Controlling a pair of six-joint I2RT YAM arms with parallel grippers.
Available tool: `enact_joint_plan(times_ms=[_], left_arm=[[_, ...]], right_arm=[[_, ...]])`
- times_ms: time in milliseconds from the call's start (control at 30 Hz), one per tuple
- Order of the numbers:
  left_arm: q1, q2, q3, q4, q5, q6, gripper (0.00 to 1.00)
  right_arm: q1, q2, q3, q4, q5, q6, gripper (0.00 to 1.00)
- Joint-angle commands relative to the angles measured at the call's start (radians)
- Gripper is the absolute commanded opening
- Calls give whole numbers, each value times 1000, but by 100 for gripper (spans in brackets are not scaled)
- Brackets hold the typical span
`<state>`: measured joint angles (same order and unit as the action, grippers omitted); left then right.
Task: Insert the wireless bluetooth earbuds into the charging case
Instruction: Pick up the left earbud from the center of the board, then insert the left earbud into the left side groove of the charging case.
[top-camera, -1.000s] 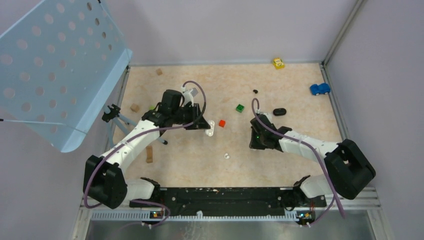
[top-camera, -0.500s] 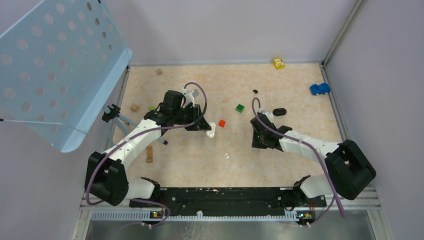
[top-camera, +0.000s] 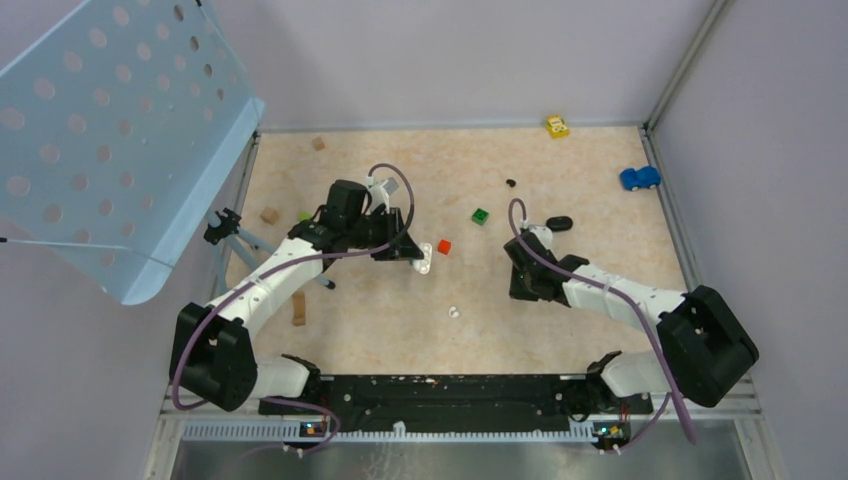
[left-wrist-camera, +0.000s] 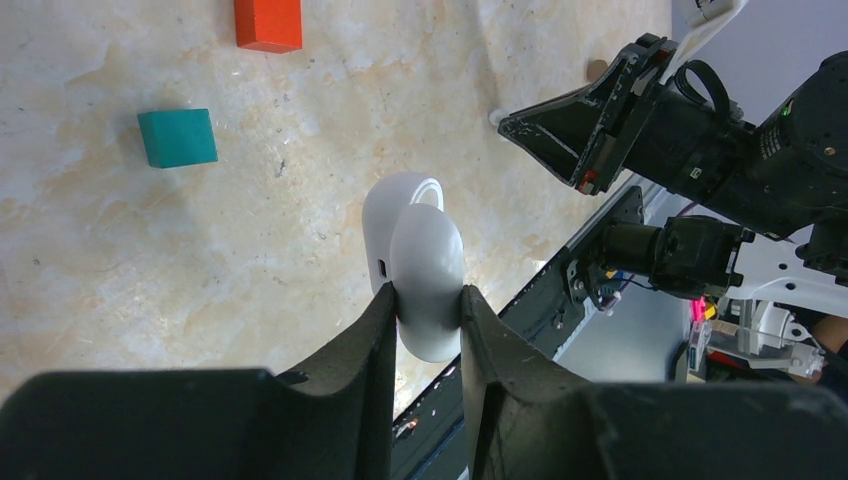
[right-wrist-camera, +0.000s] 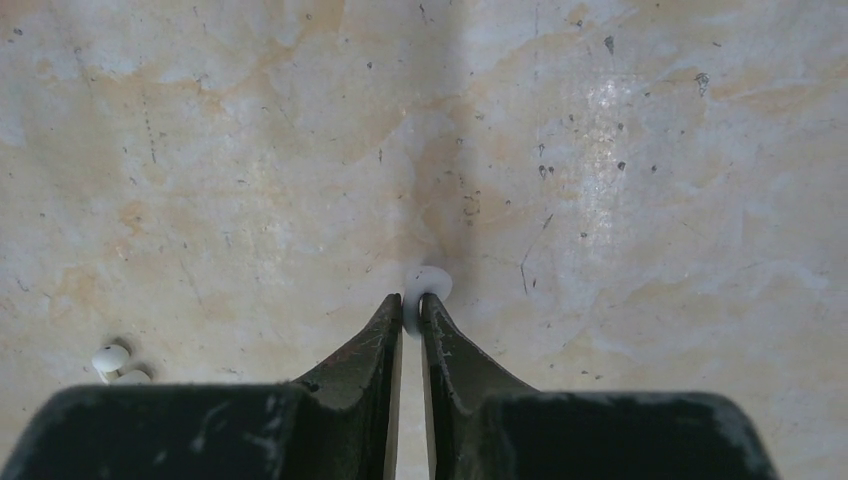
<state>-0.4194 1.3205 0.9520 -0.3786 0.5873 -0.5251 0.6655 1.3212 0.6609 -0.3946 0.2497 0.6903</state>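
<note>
My left gripper (left-wrist-camera: 428, 300) is shut on the white charging case (left-wrist-camera: 420, 260) and holds it above the table; its open lid points away. In the top view the case (top-camera: 423, 257) juts from the left gripper (top-camera: 408, 252) beside a red cube. My right gripper (right-wrist-camera: 412, 306) is shut on a white earbud (right-wrist-camera: 428, 284), pinched at the fingertips close over the table. In the top view the right gripper (top-camera: 520, 287) hides that bud. A second white earbud (right-wrist-camera: 110, 359) lies on the table at lower left, also seen in the top view (top-camera: 454, 312). A black earbud (top-camera: 511, 183) lies further back.
A red cube (top-camera: 444, 246), a green cube (top-camera: 480, 215), a black case (top-camera: 559, 223), a blue toy car (top-camera: 639, 178) and a yellow toy (top-camera: 557, 126) lie on the table. Wooden blocks (top-camera: 298, 309) and a small tripod (top-camera: 232, 235) are at the left. A blue perforated panel (top-camera: 110, 130) overhangs the left side.
My right gripper has shifted slightly right and toward the arm bases. My left gripper holds the case in nearly the same place.
</note>
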Motion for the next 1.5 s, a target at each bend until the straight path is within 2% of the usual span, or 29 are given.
enact_joint_plan(times_ms=[0,67,167,300,467,533,733,867,1033,1167,1467], left_arm=[[4,2,12,49,23,-2,17],[4,1,12,50,24,-2,17],[5,3,8,54,34,4,16],[4,12,23,35,108,89,16],[4,2,23,80,231,150,15],[4,8,31,103,291,169,15],[4,12,88,66,299,225,15],[4,-10,77,150,321,153,15],[2,-73,2,294,197,-52,13],[3,-118,-53,396,146,-178,13],[2,-133,-28,285,32,-223,11]], right_arm=[[8,-25,0,-18,37,7,7],[8,-31,1,-32,52,11,0],[8,-47,18,-77,67,19,0],[8,-118,84,-130,6,-6,0],[8,-276,98,24,-191,-120,0],[8,-307,128,31,-237,-130,0],[8,-369,171,147,-462,-164,0],[8,-359,219,152,-508,-85,0],[28,-365,211,258,-505,21,0],[36,-314,248,249,-467,109,0],[118,-228,279,321,-348,164,0]])
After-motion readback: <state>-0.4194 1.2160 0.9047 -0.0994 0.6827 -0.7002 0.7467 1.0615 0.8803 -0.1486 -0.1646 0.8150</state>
